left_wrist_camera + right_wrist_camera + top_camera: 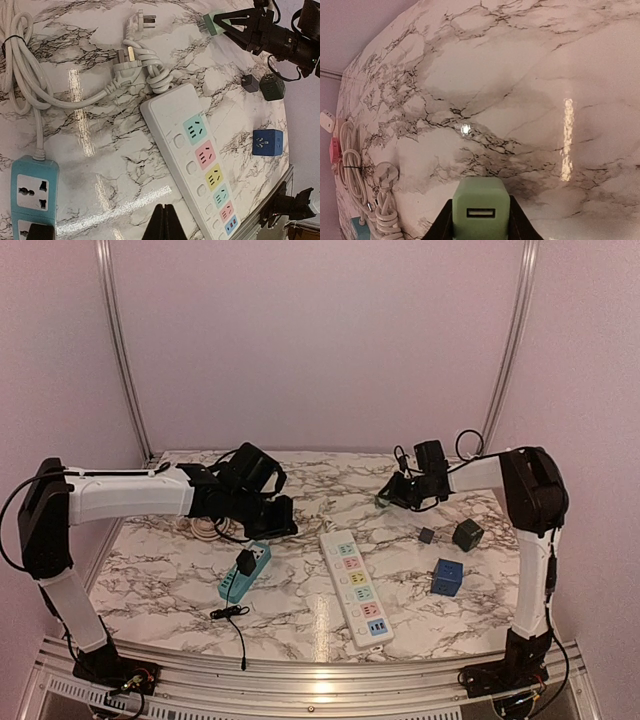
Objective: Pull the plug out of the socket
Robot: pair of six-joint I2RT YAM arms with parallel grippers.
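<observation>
The left claw (278, 523), clenched on nothing, is the nearer arm. The black plug (245, 562) sits in the teal socket strip (229, 588). The right claw (387, 498), slightly open, grasps a green USB charger (480, 210).

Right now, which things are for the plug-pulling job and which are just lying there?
For the job, I think: green charger, held by the right gripper; black plug, still in the teal socket strip.

Just lying about: white power strip, nothing plugged in; blue cube; dark cube; small grey cube; coiled white cables.
</observation>
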